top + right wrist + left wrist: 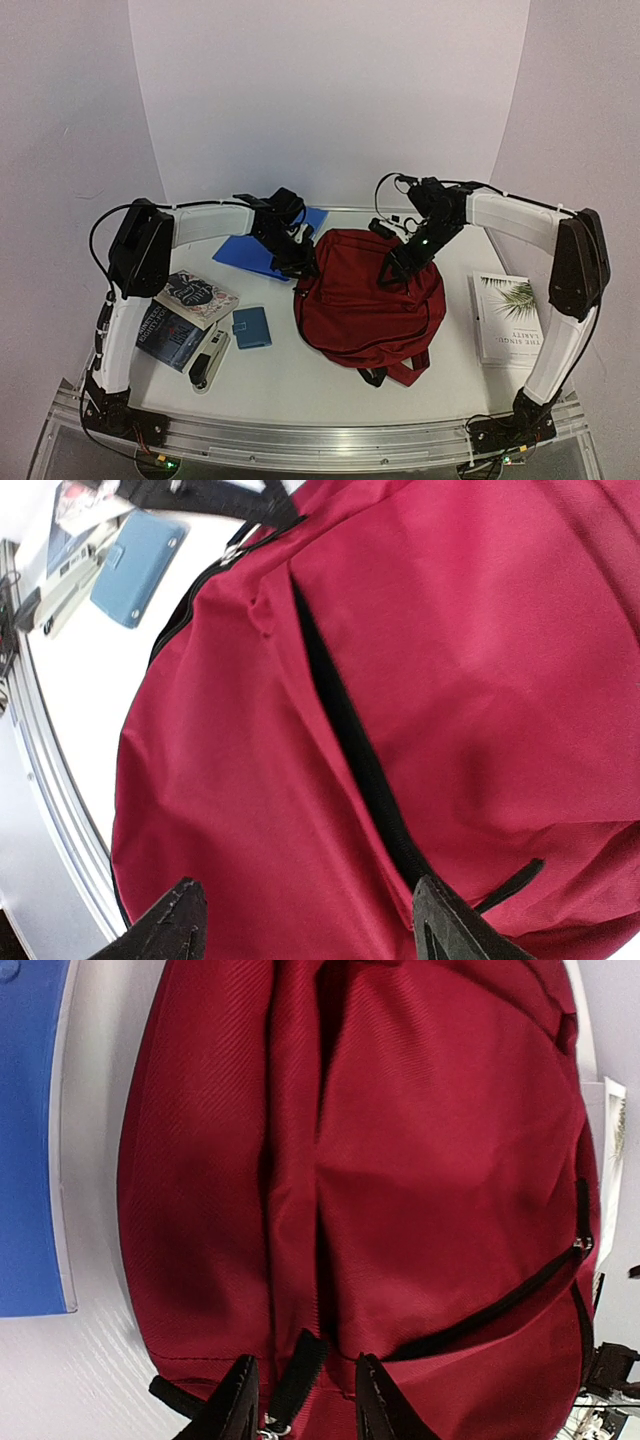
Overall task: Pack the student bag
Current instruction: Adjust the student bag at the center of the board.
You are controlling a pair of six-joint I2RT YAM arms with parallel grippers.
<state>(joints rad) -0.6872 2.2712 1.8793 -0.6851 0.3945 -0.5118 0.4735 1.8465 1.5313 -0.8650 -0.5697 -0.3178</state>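
1. Left gripper (305, 1358): the jaws are narrowly parted and straddle a black pull tab (300, 1365) at one end of the student bag (370, 312). A gap shows beside the tab, so no clamp is made and nothing is held.
2. Right gripper (307, 882): the jaws stand wide apart over bare red fabric, near a black zipper line (350, 750). Nothing is held.
3. The student bag lies flat at the centre of the table (300, 390), between the 2 arms, with its straps toward the near edge. It appears zipped.
4. Items outside the bag:
   - On the left: a blue folder (262, 252), a pale book (197, 297) resting on a dark book (168, 338), a stapler (208, 362) and a blue case (251, 327).
   - On the right: a white book (507, 318).

Procedure (judged): the step in hand is probably opening the zip.
- Centre the tab between the left pads, then close on the tab alone, not on the fabric beside it.
- Lower the right jaws onto a fold beside the zipper line to anchor the bag. A light bag is likely to slide with the pull.
- Draw along the zip, not upward.
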